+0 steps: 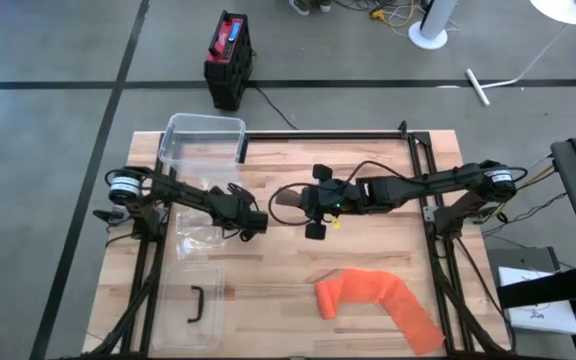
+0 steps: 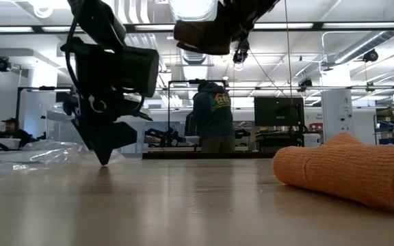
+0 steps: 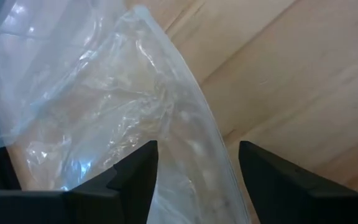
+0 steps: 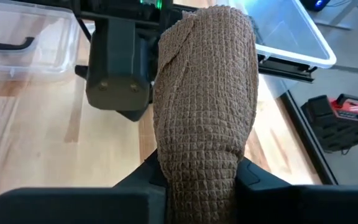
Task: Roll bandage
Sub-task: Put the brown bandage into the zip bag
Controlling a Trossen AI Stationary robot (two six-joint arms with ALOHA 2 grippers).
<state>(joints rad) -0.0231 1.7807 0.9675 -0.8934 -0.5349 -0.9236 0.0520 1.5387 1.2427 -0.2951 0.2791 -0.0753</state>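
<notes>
The right gripper (image 4: 194, 177) pinches a brown waffle-weave bandage roll (image 4: 204, 93) above table centre. The left gripper (image 3: 197, 165), jaws open and empty, straddles a crinkled clear plastic bag (image 3: 129, 118) at nine o'clock. A loose pinch could let the roll unravel or drop.

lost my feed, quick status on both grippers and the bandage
Right gripper shut on brown bandage roll, mid-table. Left gripper open over clear plastic bag. Orange bandage loose at front.
</notes>
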